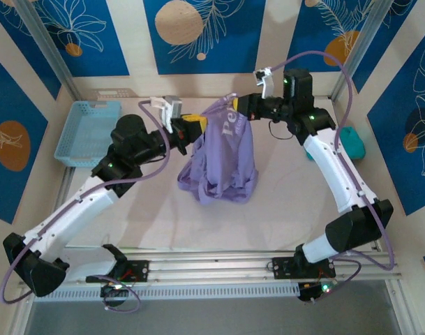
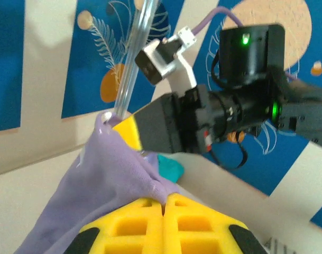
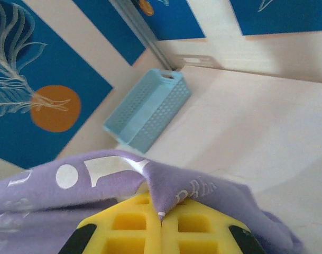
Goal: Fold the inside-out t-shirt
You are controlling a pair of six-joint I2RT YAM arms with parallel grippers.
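The lavender-purple t-shirt (image 1: pixel 222 157) hangs bunched above the table's middle, white lettering showing, its lower part resting on the tabletop. My left gripper (image 1: pixel 196 125) is shut on the shirt's upper left edge; in the left wrist view the yellow jaws (image 2: pixel 165 200) pinch purple fabric (image 2: pixel 105 174). My right gripper (image 1: pixel 241 105) is shut on the upper right edge; in the right wrist view its jaws (image 3: pixel 162 214) pinch a fold of the t-shirt (image 3: pixel 203 188). The two grippers are close together, held above the table.
A light blue basket (image 1: pixel 88 132) (image 3: pixel 150 108) stands at the back left. A teal-green cloth (image 1: pixel 353 142) (image 2: pixel 170 168) lies at the right, beyond the right arm. Bare tabletop (image 1: pixel 149 209) surrounds the shirt.
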